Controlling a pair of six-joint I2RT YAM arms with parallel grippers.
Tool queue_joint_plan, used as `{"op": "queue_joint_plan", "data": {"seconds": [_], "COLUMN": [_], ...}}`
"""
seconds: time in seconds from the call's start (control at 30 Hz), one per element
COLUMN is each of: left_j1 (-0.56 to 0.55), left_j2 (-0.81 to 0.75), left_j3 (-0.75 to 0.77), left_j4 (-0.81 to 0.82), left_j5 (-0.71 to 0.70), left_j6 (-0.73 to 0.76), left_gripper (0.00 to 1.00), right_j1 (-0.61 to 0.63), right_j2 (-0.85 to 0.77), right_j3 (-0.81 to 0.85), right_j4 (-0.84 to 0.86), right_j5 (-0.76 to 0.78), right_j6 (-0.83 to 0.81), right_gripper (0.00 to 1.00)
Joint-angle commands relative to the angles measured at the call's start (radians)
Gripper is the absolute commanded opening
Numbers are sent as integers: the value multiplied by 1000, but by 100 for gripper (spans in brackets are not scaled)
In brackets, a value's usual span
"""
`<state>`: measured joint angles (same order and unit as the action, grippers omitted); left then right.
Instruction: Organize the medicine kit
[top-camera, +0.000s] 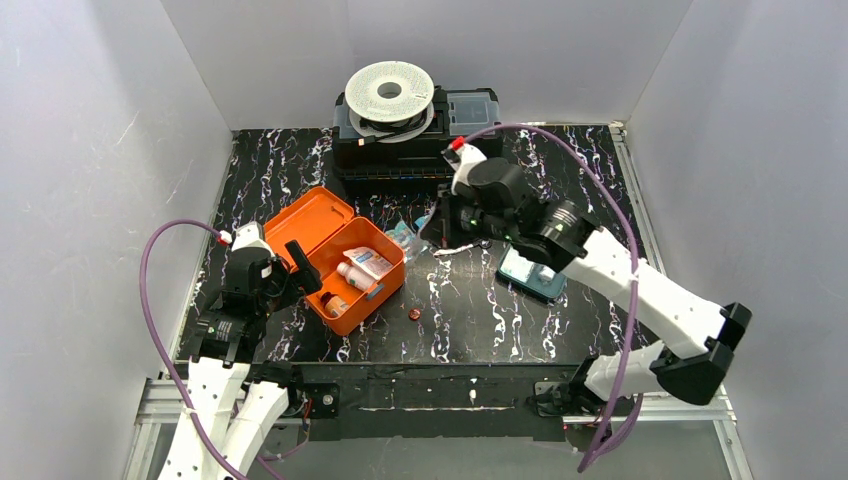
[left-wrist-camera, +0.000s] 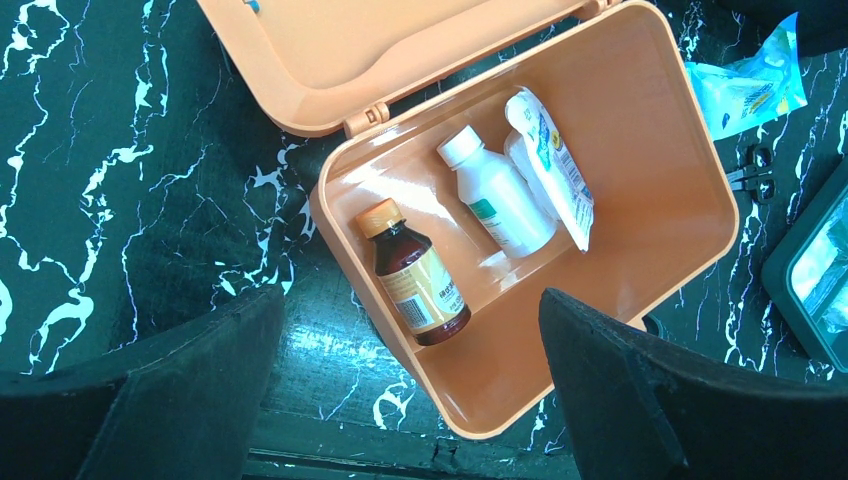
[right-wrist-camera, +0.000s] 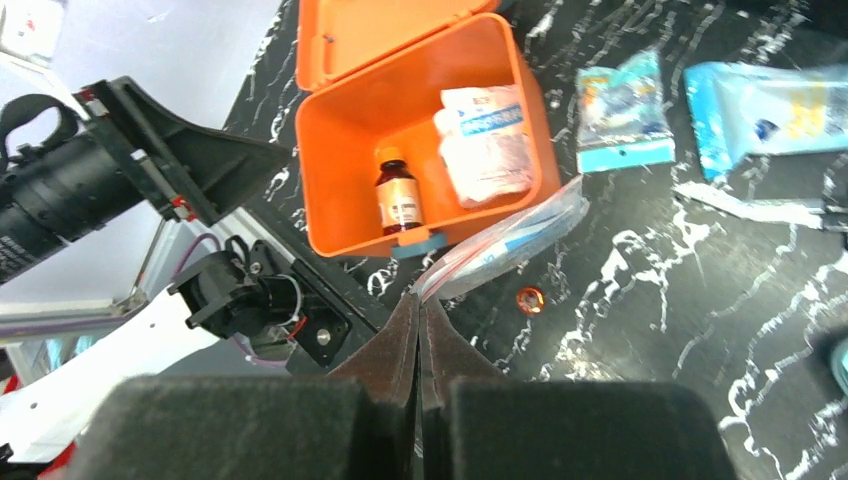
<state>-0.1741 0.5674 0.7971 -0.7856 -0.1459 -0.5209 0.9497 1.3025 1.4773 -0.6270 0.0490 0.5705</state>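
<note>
**Left wrist view.** The left fingers stand spread wide and hold nothing. The medicine kit lies open on the counter just beyond them, untouched, with its lid laid back. Inside it, side by side, are a brown bottle with an orange cap, a white bottle and a white sachet.

**Right wrist view.** The right fingers are pressed together, pinching a corner of a clear plastic bag. The bag's free end reaches the kit's latch side; contact cannot be judged. A small orange disc lies on the counter beside the bag. The white bottle shows only partly in this view.

**Top view.** The kit sits on the left part of the black, white-veined counter, just right of the left fingers and left of the right fingers. White walls enclose three sides. Only this view shows a black case at the far edge, with a white spool on it.
</note>
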Motion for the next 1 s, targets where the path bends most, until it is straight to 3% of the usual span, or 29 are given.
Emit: {"op": "queue_joint_plan", "data": {"seconds": [0.0, 0.6, 0.7, 0.9, 0.97], "left_j1": [-2, -2, -2, -2, -2], "left_j2": [-9, -46, -56, -60, -59], "left_j3": [4, 14, 14, 14, 14], "left_j4": [-16, -47, -52, -51, -49], "left_j5": [-23, -109, -119, -117, -113], "left_j6": [0, -29, -33, -32, -31], "left_gripper": [100, 99, 100, 99, 99], "right_j1": [18, 131, 132, 126, 117], "right_j2": [91, 564, 588, 567, 537], "right_j3": [116, 538, 489, 237, 145], "right_j4": [74, 56, 76, 126, 124], "right_j5": [-121, -318, -334, -326, -268], "right_j6": [-62, -127, -111, -99, -97], "right_gripper": [1, 1, 1, 3, 25]}}
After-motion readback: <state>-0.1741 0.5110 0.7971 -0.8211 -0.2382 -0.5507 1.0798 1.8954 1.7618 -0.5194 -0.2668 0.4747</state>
